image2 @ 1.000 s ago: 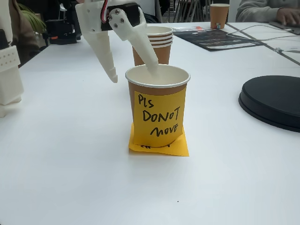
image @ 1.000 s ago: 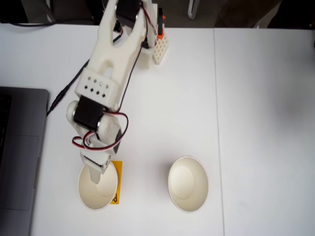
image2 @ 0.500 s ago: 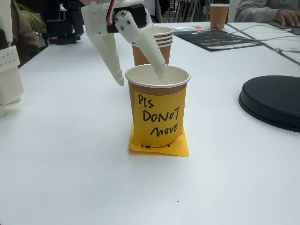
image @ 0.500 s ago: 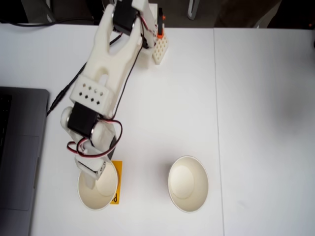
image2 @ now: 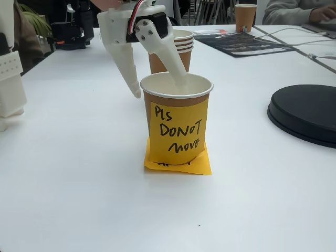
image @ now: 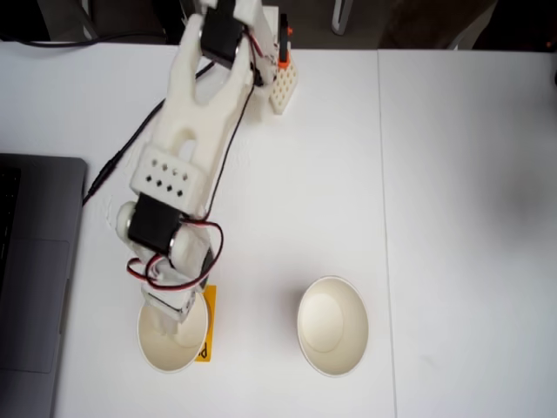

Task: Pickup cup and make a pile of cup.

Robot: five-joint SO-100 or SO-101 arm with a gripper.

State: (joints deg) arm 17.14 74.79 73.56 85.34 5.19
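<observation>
Paper cup (image2: 177,118), tapered, brown-walled, cream inside, rolled rim, bearing a yellow handwritten note, standing on the matte white table (image: 452,174) apart from its twin (image: 332,326): unstacked, white plastic gripper (image2: 160,89) fingers spread astride its wall, one inside, nothing clamped; piling judged well under way.

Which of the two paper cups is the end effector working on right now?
The cup with the yellow handwritten note, at left in the top-down fixed view. The end effector straddles its rim, one finger inside; the other cup stands untouched.
</observation>
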